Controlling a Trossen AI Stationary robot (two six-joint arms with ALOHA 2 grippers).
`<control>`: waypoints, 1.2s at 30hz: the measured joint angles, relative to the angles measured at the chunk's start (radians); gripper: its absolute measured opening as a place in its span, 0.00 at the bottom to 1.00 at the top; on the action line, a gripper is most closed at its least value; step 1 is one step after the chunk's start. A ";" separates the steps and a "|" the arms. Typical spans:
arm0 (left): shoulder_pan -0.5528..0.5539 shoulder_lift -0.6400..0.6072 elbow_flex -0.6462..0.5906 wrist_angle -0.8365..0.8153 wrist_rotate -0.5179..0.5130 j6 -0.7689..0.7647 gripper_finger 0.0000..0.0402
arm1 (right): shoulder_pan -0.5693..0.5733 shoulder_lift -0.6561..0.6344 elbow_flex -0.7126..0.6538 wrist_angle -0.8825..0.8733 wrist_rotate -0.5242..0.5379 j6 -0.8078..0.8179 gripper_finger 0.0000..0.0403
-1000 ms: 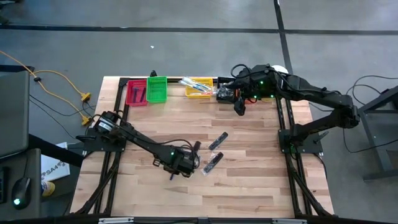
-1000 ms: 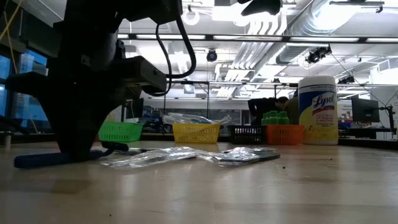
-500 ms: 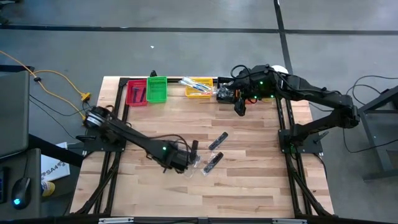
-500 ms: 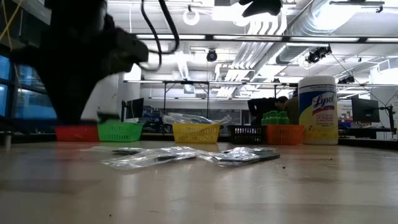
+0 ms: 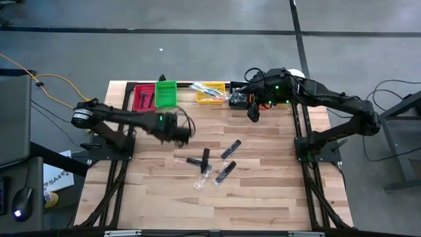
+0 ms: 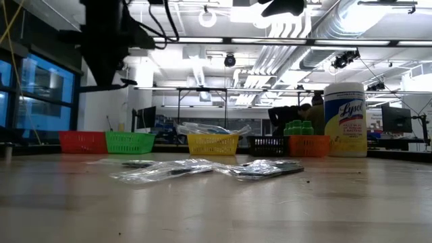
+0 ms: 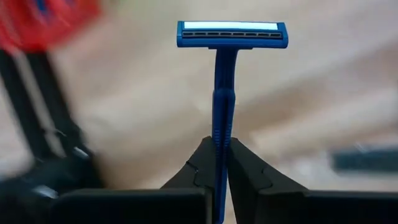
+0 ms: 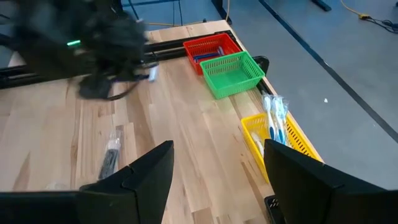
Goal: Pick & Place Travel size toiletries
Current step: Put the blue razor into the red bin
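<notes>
A blue razor (image 7: 224,93) is pinched in the left gripper (image 7: 219,163) mid-carry, seemingly toward the red bin (image 5: 145,99) at eleven o'clock, where release over razors is called for; the right gripper (image 8: 217,165) waits spread.

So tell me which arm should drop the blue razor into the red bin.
Left. Its end effector is shut on the razor and is in the air close to the red bin. The right end effector is open and empty, at the far edge near the yellow bin.
</notes>
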 joint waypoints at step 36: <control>1.034 -0.066 -0.229 0.387 -0.045 0.945 0.06 | 0.000 0.000 0.000 0.035 0.079 0.031 0.59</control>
